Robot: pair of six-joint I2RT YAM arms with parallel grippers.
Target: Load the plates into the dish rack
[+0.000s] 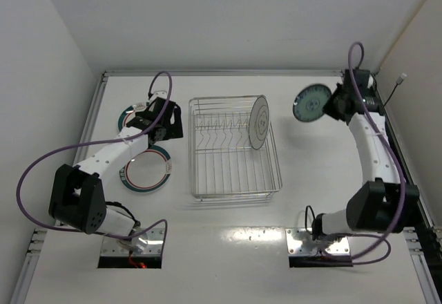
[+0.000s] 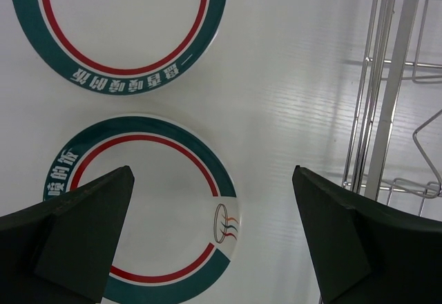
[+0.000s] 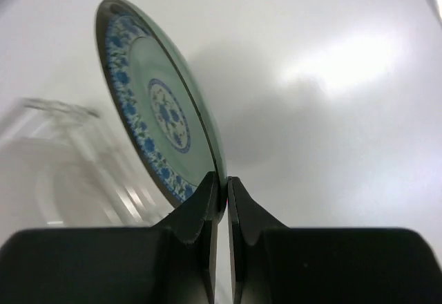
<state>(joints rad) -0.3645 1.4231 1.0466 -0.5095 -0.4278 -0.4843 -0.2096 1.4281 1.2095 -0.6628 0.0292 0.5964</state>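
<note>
1. We note the dish rack [image 1: 235,148] mid-table, silver wire, its prongs in a row across the middle.
2. One ringed white plate [image 1: 260,122] stands on edge in the rack's far-right corner, leaning slightly.
3. The right gripper [image 3: 222,186] sits at the far right of the table, well apart from the rack. Its fingers are pinched tight on the rim of the teal-blue plate [image 3: 159,110].
4. That plate is held up on edge and tilted, its patterned face turned towards the rack side. From above it shows as a blue-green disc [image 1: 310,103] just left of the right gripper [image 1: 331,103]. We cannot tell whether its lower edge touches the table [image 1: 228,242].
5. The left gripper [image 2: 213,176] hangs over the left side of the table with its jaws spread wide, nothing between them.
6. Two plates lie flat on the table to the left of the rack. The near-left plate [image 1: 146,169] lies mostly in view. The far-left plate [image 1: 125,118] is partly hidden under the left arm.
7. The left wrist view shows both plates with a teal band and a red ring inside it. One fills the top left, the other lies below the open fingers [image 2: 83,235].
8. The rack's wire side [image 2: 394,90] stands at the right edge of that view, apart from both plates.
</note>
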